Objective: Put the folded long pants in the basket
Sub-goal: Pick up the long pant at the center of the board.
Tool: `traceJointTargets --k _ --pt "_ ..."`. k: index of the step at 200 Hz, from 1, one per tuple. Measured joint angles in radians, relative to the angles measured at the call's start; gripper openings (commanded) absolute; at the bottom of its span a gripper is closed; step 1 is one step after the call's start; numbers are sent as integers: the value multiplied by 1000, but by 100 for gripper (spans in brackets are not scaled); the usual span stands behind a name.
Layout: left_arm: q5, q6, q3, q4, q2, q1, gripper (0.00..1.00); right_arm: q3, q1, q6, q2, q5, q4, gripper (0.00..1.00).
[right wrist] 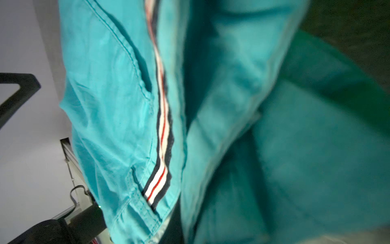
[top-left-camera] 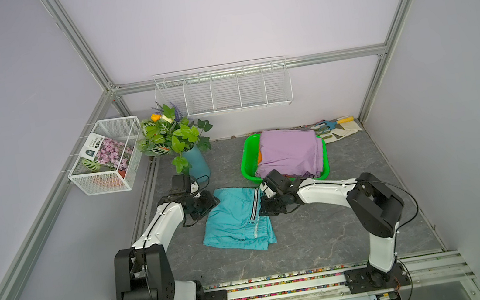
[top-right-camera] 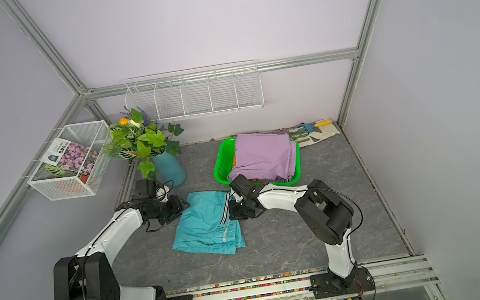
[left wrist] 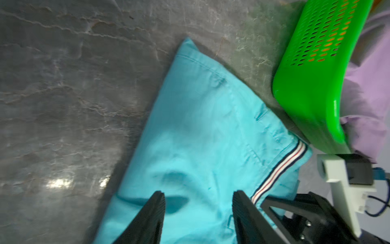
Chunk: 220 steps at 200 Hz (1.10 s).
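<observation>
grey marbled tabletop (top-left-camera: 324, 234) boxed in by lilac walls (top-left-camera: 229, 15), teal pants (top-left-camera: 235, 218) lay flat just short of the green basket (top-left-camera: 250, 162), where lilac pants (top-left-camera: 289, 150) nearly hid the orange pants (top-left-camera: 259, 155), left gripper (left wrist: 198, 193) sat half-spread over teal cloth, right gripper (top-left-camera: 264, 204) was pinched shut on the striped edge, tips buried.

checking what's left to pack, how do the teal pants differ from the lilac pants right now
The teal pants lie on the table, outside the basket; the lilac pants sit in it. The teal pants show a striped side band; the lilac pants look plain. The right gripper is shut on the teal pants' striped edge; no gripper is at the lilac pants. Both are folded.
</observation>
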State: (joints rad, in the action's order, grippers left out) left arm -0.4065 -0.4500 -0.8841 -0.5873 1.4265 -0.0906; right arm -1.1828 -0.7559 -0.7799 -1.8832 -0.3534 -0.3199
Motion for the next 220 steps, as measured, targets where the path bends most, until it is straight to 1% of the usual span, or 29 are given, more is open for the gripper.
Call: traceJointTargets --k 26,60,96,126,132,137,143,149,155,162,174,198,220 --pt "52 42 18 -31 6 0 57 0 11 45 11 21 -51 0" --pt "62 48 77 -25 24 0 57 0 12 71 13 32 -71 0" --pt "30 43 103 14 93 0 56 0 12 82 13 32 -73 0" --pt "-30 24 105 71 114 0 54 0 12 82 13 33 -73 0" --pt "-45 17 109 84 114 1 50 0 12 82 13 33 -74 0" --pt "-56 8 114 96 114 1 43 0 12 82 13 34 -74 0" --pt "-71 0 122 111 114 1 30 0 12 82 13 35 -75 0" --pt "-84 -6 132 126 114 1 19 0 12 82 13 36 -77 0" --pt "-97 -10 142 139 114 2 11 0 12 82 13 37 -79 0" --pt "-114 -18 154 155 114 3 5 0 13 82 13 38 -81 0" --pt "-139 -27 172 183 114 6 0 0 16 82 13 39 -87 0" --pt "-183 -46 187 217 121 11 0 -2 19 82 13 40 -98 0" --pt "-192 -45 187 214 116 12 0 -11 18 87 13 46 -113 0"
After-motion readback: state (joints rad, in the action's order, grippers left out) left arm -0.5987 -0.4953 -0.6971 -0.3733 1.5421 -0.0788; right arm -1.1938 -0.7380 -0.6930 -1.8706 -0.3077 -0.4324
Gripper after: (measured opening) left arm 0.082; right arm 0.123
